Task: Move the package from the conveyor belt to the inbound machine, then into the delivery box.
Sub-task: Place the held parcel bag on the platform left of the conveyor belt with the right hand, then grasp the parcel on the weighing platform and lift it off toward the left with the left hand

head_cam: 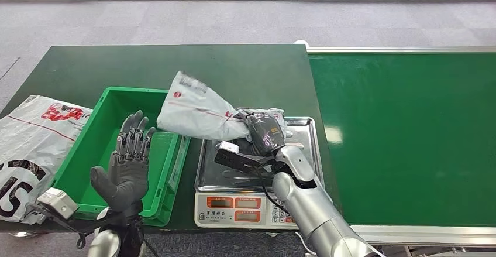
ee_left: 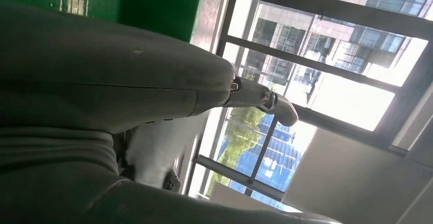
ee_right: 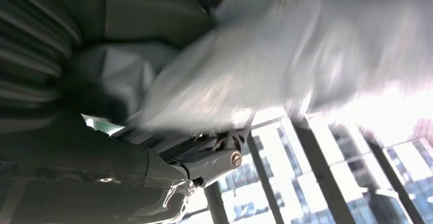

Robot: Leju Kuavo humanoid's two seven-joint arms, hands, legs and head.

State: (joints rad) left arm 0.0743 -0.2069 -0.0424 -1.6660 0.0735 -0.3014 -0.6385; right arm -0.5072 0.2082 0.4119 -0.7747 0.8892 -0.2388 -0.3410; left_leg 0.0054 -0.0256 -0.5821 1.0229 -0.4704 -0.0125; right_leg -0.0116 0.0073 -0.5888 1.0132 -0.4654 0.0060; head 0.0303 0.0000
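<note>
Two hands are raised over the worktop. Right hand point(head_cam: 264, 133): fingers clenched around one end of the grey-white package point(head_cam: 196, 109), holding it in the air; the package extends from the hand toward the robot's left, its far end above the far right corner of the green bin point(head_cam: 76, 157), its held end above the weighing scale point(head_cam: 310, 146). The right wrist view shows the package point(ee_right: 265, 60) blurred, pressed against the hand's point(ee_right: 107, 81) grey cover. Left hand point(head_cam: 128, 160): released, fingers straight and spread, pointing upward, holding nothing; it hovers just above the bin, apart from the package. In the left wrist view the hand point(ee_left: 117, 86) appears as a grey mass with a pale patch beyond it. Scale: steel pan with three orange displays on its front panel, standing on the dark green table point(head_cam: 105, 64). Left of the bin lies a second white bag with red and black print point(head_cam: 29, 140). Right of the scale runs the green conveyor belt point(head_cam: 409, 134).
</note>
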